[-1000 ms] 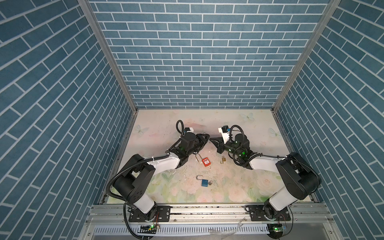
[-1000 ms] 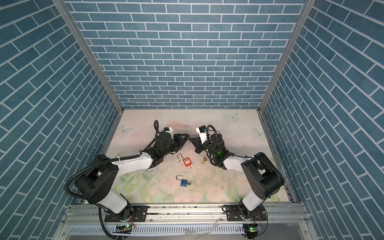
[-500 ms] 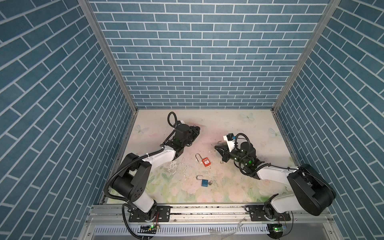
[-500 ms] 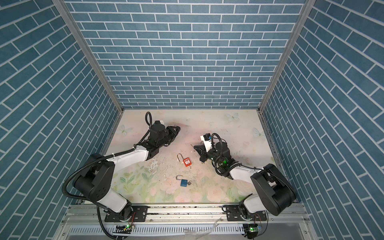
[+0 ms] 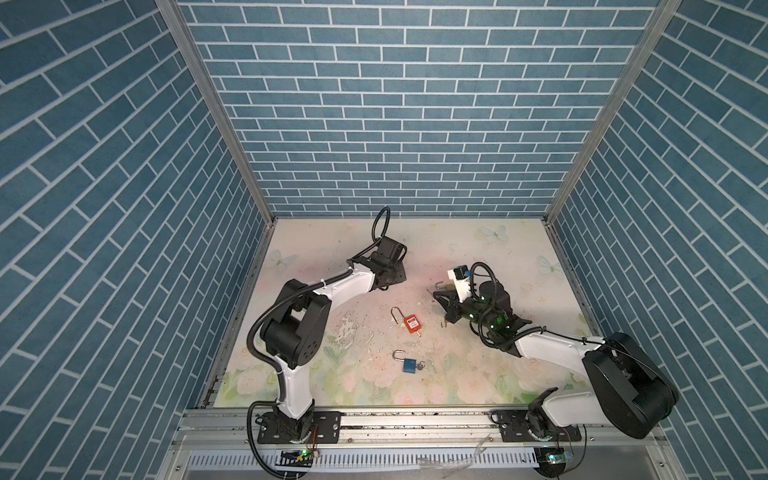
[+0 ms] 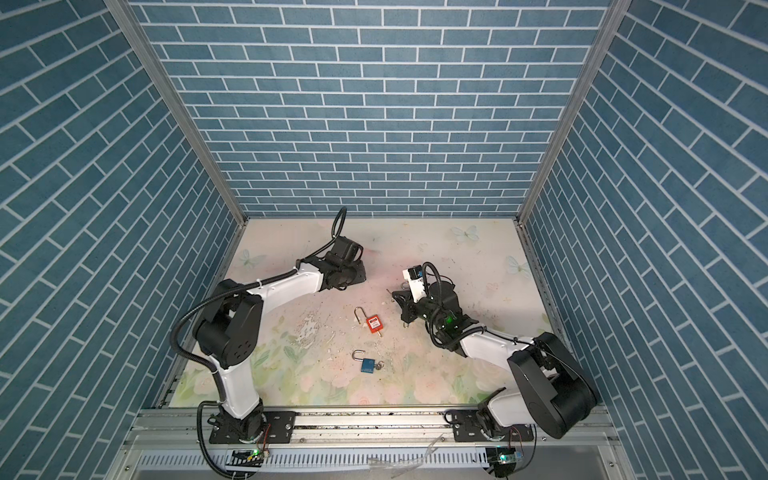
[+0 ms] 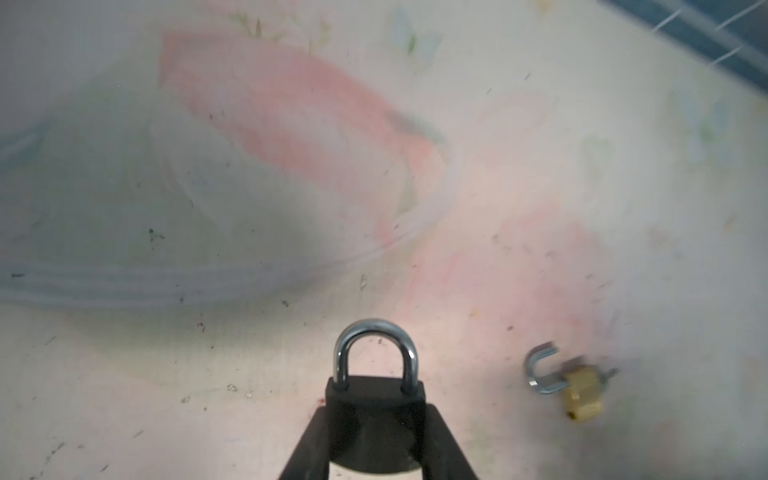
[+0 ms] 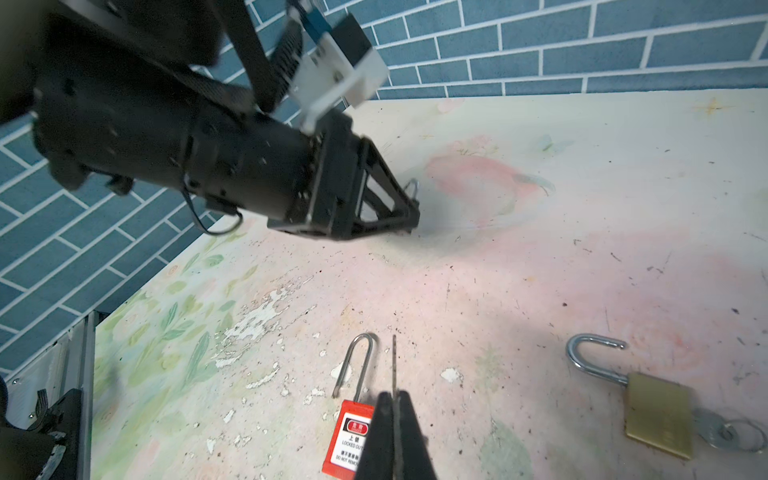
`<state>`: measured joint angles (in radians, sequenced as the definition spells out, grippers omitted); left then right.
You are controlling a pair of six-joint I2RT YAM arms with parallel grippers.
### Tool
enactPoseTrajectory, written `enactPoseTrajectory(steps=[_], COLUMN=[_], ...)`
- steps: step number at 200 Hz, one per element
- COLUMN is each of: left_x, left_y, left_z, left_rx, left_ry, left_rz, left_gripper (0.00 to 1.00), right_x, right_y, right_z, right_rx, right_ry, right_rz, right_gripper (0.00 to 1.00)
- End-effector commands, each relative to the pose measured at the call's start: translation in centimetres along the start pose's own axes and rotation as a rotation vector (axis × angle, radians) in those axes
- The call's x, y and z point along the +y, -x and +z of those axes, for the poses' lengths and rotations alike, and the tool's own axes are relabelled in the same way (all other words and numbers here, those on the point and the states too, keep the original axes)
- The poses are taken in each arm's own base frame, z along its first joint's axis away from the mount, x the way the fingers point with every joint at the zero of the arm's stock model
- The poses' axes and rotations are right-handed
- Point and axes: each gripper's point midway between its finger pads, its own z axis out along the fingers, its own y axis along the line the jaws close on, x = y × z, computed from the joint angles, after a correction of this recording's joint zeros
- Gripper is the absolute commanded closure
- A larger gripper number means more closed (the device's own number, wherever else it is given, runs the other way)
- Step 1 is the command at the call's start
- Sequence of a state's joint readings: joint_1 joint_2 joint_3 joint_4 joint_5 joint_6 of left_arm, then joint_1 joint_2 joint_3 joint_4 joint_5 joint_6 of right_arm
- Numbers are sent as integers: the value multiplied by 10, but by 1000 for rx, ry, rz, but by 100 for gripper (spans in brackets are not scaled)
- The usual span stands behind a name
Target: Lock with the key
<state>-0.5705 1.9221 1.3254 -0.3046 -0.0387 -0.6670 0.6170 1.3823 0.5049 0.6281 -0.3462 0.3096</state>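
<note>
The left gripper [image 7: 376, 419] is clamped on the body of the black padlock [image 7: 374, 392]. Its silver shackle [image 7: 374, 353] has both legs seated in the body and sticks out past the fingertips, just above the scuffed floral table [image 7: 166, 395]. In both top views this gripper sits behind the red padlock [image 5: 412, 325], toward the back wall [image 5: 395, 124] and slightly to its left, well apart from it. The right gripper [image 8: 394, 401] is pinched tight on the key [image 8: 393, 361], seen edge-on as a thin blade jutting past the fingertips. It hangs well above the table, behind and to the right of the red padlock, and the blade is clear of that lock's long shackle. The red padlock lies flat with one leg of its shackle out of the body. A brass padlock [image 8: 658, 415] lies near the red padlock on the right gripper's side, clear of it, with its shackle swung open and a ringed key [image 8: 723, 434] in its base. A blue padlock [image 5: 409, 365] lies in front of the red padlock, toward the front rail [image 5: 415, 419], with its shackle open and a small key [image 5: 422, 365] at its base
</note>
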Motion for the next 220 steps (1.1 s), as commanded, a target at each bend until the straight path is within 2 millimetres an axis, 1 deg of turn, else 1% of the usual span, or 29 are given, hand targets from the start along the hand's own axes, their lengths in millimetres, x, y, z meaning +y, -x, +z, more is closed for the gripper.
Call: enactPoseTrajectory(steps=[1,24,54,63,75,93,105,140,168,188,220], left_x=[3,5,1,0,-2,0,3,5,10,9,4], left_y=[-12,-18,-22,-22,-23,-22,-20,-14,-11,-7,-7], left_z=[2,12,20,21,22,23,24,29,33,36,40], left_rx=[48,69,81,84,87,78,68,55,43,31,41], left_ry=[75,87,68,58,49,60,70,77,91,78,66], left_rz=[151,174,176,174,171,169,165,154,157,149,168], left_gripper=[100,100,100,96,87,76,71,69,64,61,56], right_x=[-1,-1,-2,-3,-3,-3,-3,-3,-3,-4,-4], right_y=[4,3,1,0,-1,0,-1,1,3,3,5], right_z=[4,5,5,5,5,5,6,7,7,7,7], right_rx=[4,6,10,12,14,14,16,14,10,11,11], right_ry=[-9,-7,-10,-11,-12,-14,-14,-12,-15,-18,-19], right_rz=[14,24,33,34,34,35,38,43,41,42,46], right_gripper=[100,100,100,100,100,100,100,100,100,100,100])
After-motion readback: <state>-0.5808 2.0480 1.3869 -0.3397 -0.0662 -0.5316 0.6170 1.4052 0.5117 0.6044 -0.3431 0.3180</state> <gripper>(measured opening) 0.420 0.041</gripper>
